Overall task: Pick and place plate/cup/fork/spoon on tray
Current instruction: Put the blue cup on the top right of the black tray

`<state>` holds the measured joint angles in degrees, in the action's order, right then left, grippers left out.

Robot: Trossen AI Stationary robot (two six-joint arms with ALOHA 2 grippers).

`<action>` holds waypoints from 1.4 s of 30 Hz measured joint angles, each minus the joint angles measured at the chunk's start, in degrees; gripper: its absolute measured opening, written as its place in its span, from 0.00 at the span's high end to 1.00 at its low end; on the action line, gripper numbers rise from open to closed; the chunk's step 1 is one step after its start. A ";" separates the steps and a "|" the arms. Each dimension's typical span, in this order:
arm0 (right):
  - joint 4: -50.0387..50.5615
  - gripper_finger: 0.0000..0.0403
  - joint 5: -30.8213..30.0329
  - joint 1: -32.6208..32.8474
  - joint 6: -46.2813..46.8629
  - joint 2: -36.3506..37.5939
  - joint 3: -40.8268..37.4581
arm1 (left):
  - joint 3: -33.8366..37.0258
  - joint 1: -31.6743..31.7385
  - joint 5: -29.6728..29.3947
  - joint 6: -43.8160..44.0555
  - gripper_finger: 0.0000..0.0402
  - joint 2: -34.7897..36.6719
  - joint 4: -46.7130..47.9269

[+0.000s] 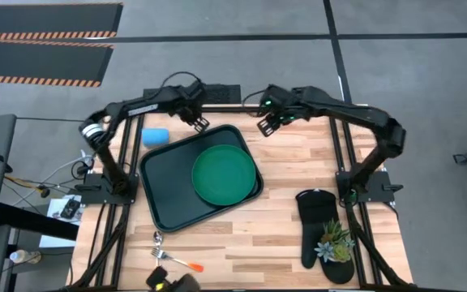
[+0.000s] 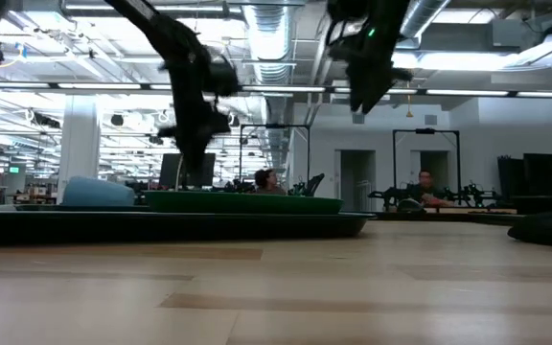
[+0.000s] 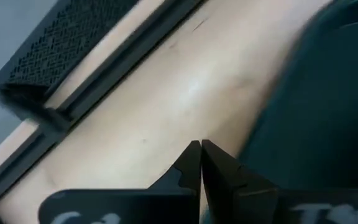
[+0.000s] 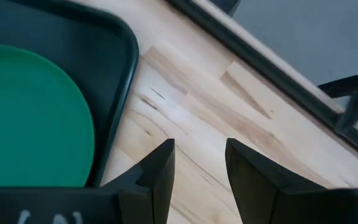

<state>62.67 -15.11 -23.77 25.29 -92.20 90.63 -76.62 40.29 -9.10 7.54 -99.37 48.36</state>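
- Already the plate (image 1: 224, 174) lies flat inside the tray (image 1: 164, 186), toward its right side, so that part of the job looks done.
- The cup (image 1: 155, 136) sits on the table just beside the tray's far left corner; the fork (image 1: 177, 261) lies at the near edge, well apart from the tray, with what may be the spoon (image 1: 157, 240) just beyond it.
- The left gripper (image 1: 200, 124) hovers over the tray's far edge, fingers pressed together, holding nothing.
- The right gripper (image 1: 263, 126) hangs beyond the tray's far right corner, fingers spread, empty.
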 joint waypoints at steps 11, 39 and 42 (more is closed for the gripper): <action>7.06 0.59 -3.45 2.90 7.21 16.63 0.00 | -0.11 -0.02 -9.89 11.48 0.80 23.15 4.08; 13.02 0.59 -7.33 7.30 8.78 18.40 0.02 | 33.46 0.50 -11.22 49.78 0.25 39.42 10.25; 13.01 0.59 -7.32 7.34 8.78 18.40 0.02 | 36.69 0.50 -11.92 52.07 0.25 40.86 8.17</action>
<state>75.68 -22.44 -16.43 34.06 -73.80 90.65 -39.93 40.80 -21.02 59.61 -58.51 56.53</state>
